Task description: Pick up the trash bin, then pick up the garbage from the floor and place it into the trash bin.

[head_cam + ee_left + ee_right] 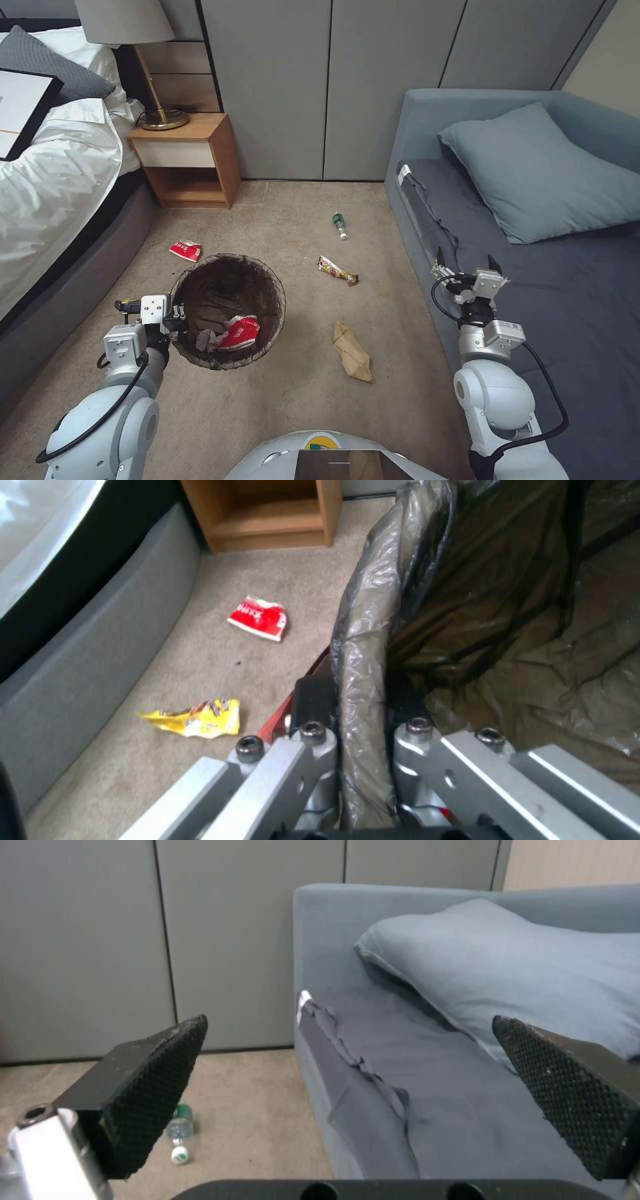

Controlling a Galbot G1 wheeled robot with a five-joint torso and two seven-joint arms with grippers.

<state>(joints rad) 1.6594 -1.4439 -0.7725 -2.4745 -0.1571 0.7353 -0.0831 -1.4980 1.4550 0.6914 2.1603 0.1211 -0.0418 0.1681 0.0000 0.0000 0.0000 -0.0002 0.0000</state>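
Note:
The trash bin (277, 293), lined with a dark bag, stands low at my left, and my left gripper (179, 319) is shut on its near-left rim. In the left wrist view that gripper (357, 715) pinches the bag-covered rim (360, 645). A red-white wrapper (240, 331) and a white tissue (207, 340) lie inside. On the carpet lie a red wrapper (185, 250) (259, 618), a yellow wrapper (197, 719), a snack wrapper (338, 271), a crumpled brown paper bag (352, 351) and a green-labelled bottle (340, 225) (179, 1135). My right gripper (467, 263) (353, 1065) hangs open over the sofa's edge, holding nothing.
A bed (60, 180) runs along the left, with a wooden nightstand (190, 160) and a lamp (160, 113) beyond it. A blue-grey sofa (533, 307) with a pillow (540, 173) fills the right. Grey cabinet doors (327, 87) close the far end.

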